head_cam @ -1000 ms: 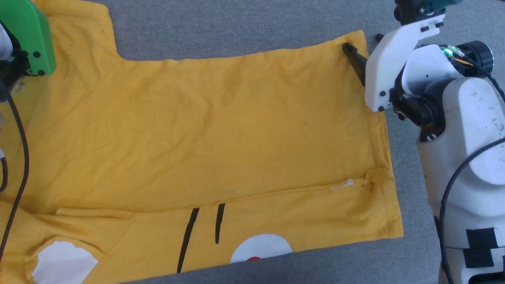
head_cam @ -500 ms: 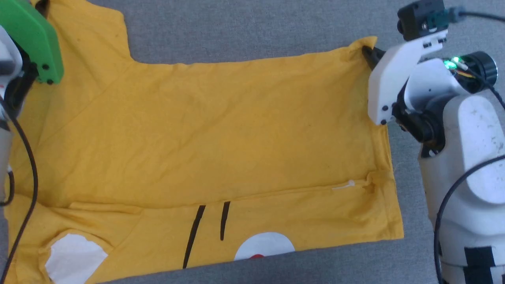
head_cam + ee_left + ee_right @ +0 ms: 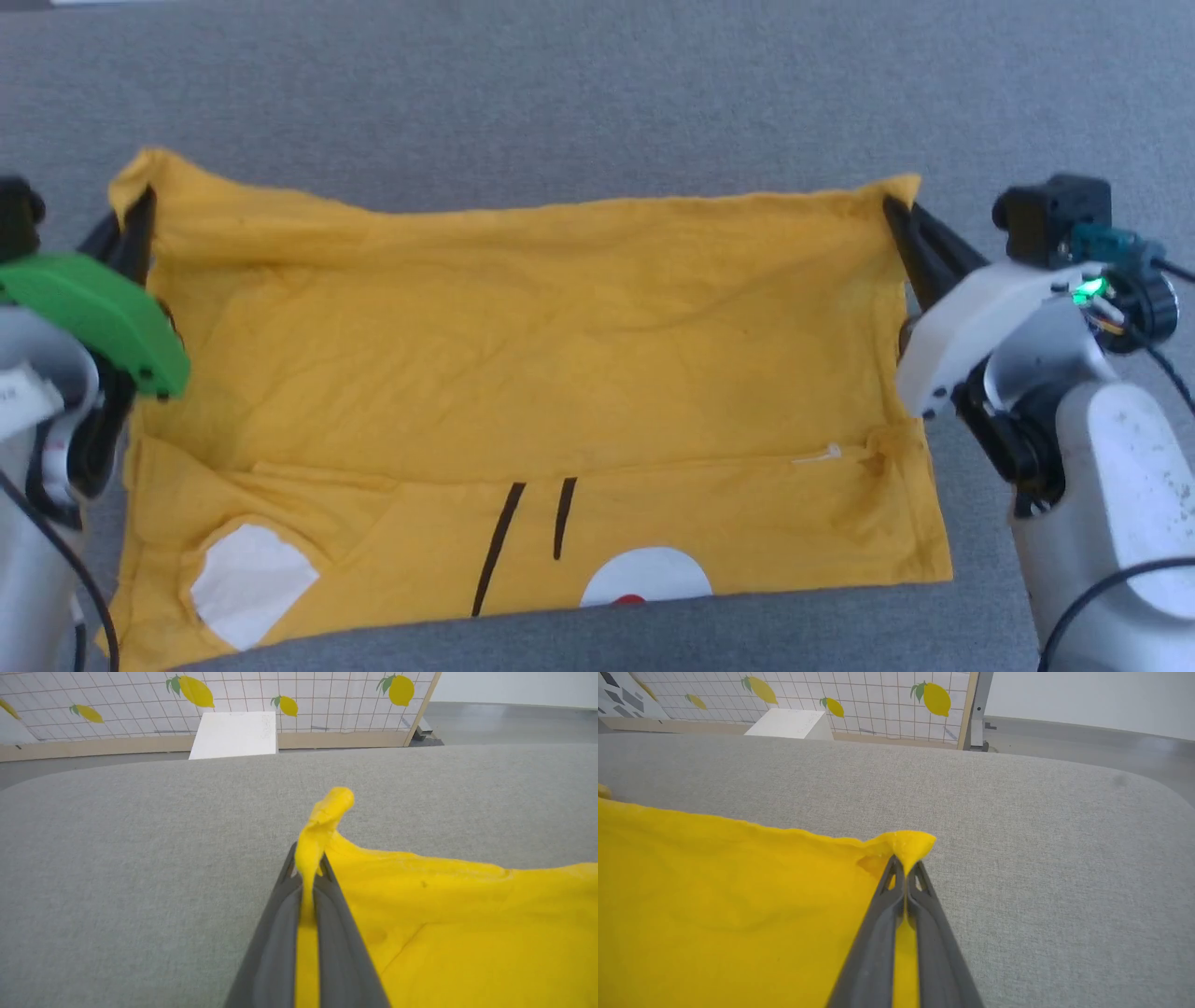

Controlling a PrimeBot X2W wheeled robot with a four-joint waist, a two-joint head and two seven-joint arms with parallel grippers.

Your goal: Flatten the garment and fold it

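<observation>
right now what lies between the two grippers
The far edge of the garment spans it, one corner pinched in the left gripper, the other in the right gripper; the head view shows this.

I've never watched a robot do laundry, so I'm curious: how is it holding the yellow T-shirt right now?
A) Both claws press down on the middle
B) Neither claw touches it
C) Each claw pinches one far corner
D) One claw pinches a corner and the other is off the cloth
C: the left gripper and the right gripper are each shut on a far corner of the T-shirt, which spans between them over the grey surface.
</observation>
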